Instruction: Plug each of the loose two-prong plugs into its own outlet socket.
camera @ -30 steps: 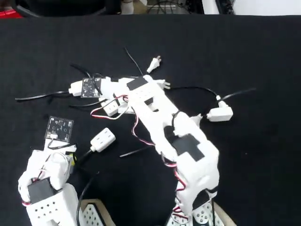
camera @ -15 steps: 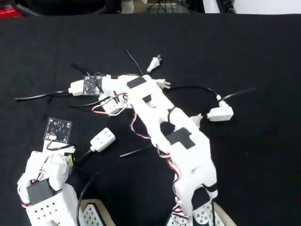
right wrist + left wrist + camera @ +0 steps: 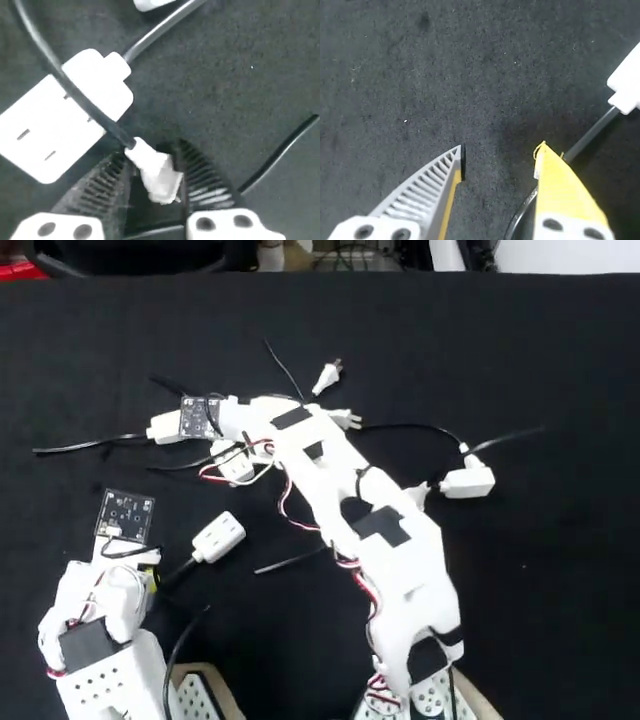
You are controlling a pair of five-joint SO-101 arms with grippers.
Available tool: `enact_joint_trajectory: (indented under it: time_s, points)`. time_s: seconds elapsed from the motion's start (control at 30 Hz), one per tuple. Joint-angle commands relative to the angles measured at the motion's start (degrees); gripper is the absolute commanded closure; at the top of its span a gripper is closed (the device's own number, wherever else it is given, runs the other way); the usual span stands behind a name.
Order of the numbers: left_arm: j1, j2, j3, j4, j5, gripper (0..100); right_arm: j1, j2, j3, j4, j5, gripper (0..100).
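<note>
Gripper on the left (image 3: 500, 155): fingers apart with nothing between them; it hangs over bare cloth near the front left corner of the table (image 3: 560, 340).
Back socket (image 3: 60, 127): white block in the left half of the table, farther from the front edge; its slots look free.
Held plug (image 3: 157, 177): small and white, clamped between the fingers of the gripper on the right (image 3: 155, 155). It is just beside the back socket but not in it. Its black cord crosses over the block. I cannot see the prongs.
Front socket (image 3: 218, 537): white, lies near the gripper on the left; nothing is plugged into it.
Loose plugs: one (image 3: 328, 373) lies toward the far edge near the middle; another (image 3: 345, 418) lies just beside the right arm.
White adapter (image 3: 468, 480): in the right half of the table, on its own cord, well apart from both grippers.
Change: during the last second the right arm has reached down a little and its wrist has turned and slid slightly above the back socket. The left arm, the sockets and the loose plugs have stayed in place.
Meaning: I judge this as coming down to grasp the plug. No plug is seated yet, so most of the task remains.
</note>
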Motion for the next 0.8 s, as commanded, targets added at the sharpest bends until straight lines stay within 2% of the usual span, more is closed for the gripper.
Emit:
enact_joint_trajectory:
  time_s: [0.0, 0.2, 0.43, 0.57, 0.77]
  points:
    - [-0.57, -0.26, 0.57, -0.09, -0.53, 77, 1.23, -7.16, 5.41, -0.26, 0.62, 97.9]
    - [-0.57, -0.26, 0.66, -0.09, -0.62, 77, 1.23, -25.54, 17.63, 2.37, -1.23, 98.6]
    - [-0.48, -0.26, 0.66, -0.09, -0.62, 77, -1.49, -41.10, 19.65, 20.75, -8.70, 98.6]
    - [-0.48, -0.26, 0.66, -0.09, -0.62, 77, -6.07, -39.60, 16.75, 32.35, -13.10, 98.6]
    - [-0.48, -0.26, 0.75, -0.09, -0.62, 77, -6.95, -24.22, 12.00, 37.71, -19.34, 98.6]
